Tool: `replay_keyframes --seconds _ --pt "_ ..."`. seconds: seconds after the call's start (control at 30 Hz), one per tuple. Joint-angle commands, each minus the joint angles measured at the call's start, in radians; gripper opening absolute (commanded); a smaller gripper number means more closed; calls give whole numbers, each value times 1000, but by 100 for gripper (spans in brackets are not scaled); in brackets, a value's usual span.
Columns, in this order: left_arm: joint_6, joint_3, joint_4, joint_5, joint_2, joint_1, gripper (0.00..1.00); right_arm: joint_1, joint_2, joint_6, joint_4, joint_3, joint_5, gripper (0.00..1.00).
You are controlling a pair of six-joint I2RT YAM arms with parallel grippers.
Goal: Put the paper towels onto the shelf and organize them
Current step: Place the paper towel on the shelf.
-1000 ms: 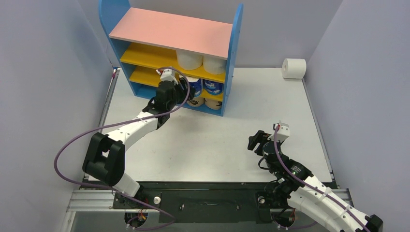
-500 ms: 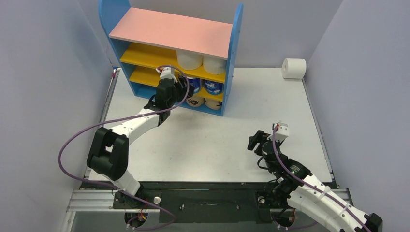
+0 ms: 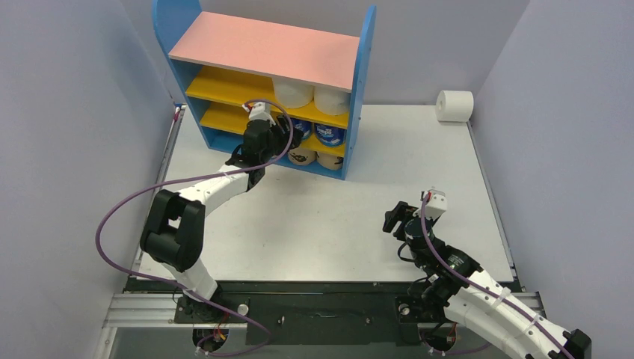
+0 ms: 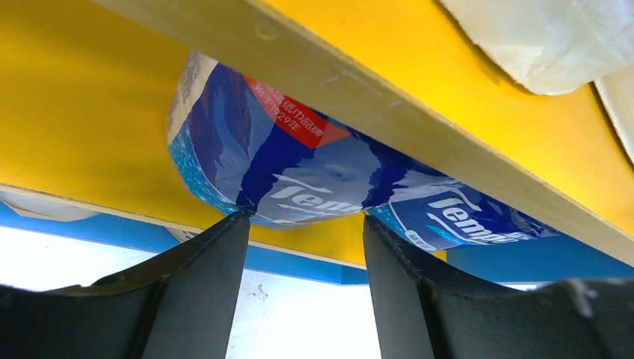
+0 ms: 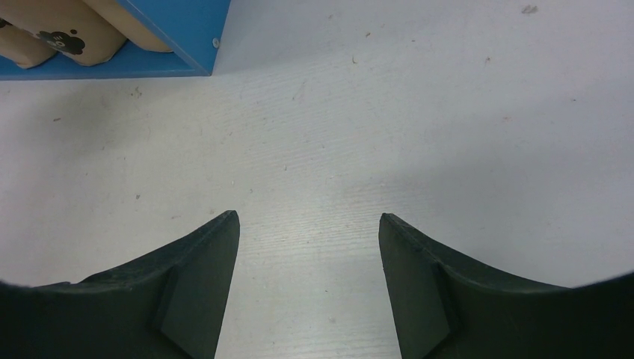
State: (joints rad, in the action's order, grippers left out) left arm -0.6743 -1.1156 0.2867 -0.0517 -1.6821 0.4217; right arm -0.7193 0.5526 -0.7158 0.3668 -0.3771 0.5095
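The shelf (image 3: 262, 45) stands at the back of the table. It holds two white paper towels (image 3: 292, 92) on the upper yellow board, two blue-wrapped ones (image 3: 330, 134) on the lower board and three tan printed ones (image 3: 329, 161) on the blue base. My left gripper (image 3: 286, 137) reaches into the middle tier. In the left wrist view it (image 4: 305, 218) is open, both tips against the near face of a blue-wrapped roll (image 4: 284, 164) that rests on the yellow board (image 4: 75, 112). A second blue roll (image 4: 463, 217) lies beside it. My right gripper (image 3: 392, 218) hovers open and empty over the table.
One loose white roll (image 3: 454, 105) lies on its side at the table's back right corner by the wall. The right wrist view shows my right gripper (image 5: 308, 217) over bare tabletop, with the shelf's blue base (image 5: 179, 30) and tan rolls (image 5: 67, 30) at upper left.
The left arm's elbow has swung forward and right while its gripper stayed at the middle tier, edging slightly inward. The right arm has not moved.
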Motion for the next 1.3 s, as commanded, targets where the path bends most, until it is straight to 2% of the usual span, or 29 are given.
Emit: replay_keyframes --seconds 0.0,0.4,0.67,0.9,1.27 --pt "-25 -46 75 38 -12 -8 55 5 10 8 -30 -7 28 64" --pt "-30 7 81 14 77 -25 55 5 8 7 -29 -6 28 64" --pt "-157 130 168 9 165 -106 56 6 3 8 -31 -6 26 64" --pt "-306 148 243 86 101 -177 56 5 -7 5 -27 -5 27 64" --pt "-356 79 267 126 9 -192 56 5 -13 3 -22 -5 28 64"
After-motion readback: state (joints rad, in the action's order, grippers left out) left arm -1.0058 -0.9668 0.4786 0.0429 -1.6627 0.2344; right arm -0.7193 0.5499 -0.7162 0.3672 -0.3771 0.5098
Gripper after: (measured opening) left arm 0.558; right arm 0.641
